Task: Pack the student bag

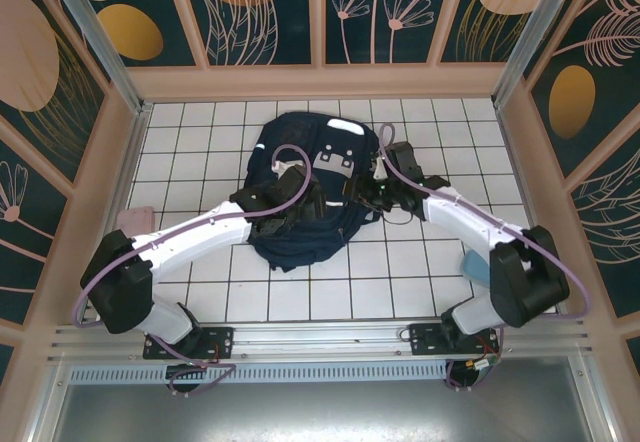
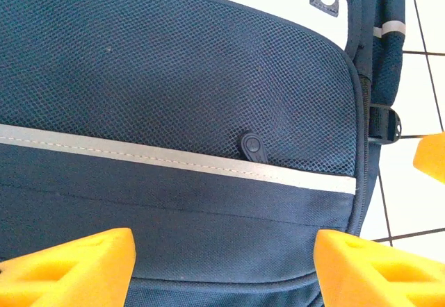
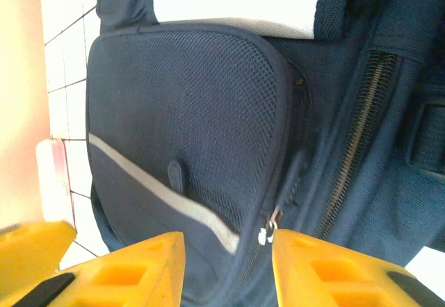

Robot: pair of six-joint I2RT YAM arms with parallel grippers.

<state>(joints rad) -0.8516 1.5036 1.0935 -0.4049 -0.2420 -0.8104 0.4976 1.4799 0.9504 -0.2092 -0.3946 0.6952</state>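
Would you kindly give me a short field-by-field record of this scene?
surface: white tiled table
student bag: lying mid-table, mesh front pocket facing up
left gripper: open, above the bag's white stripe, holding nothing
right gripper: open, the pocket's zipper pull by its fingertips

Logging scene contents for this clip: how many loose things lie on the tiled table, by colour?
Navy student bag: 1
Pink item, left edge: 1
Light blue item, right side: 1
Total: 3
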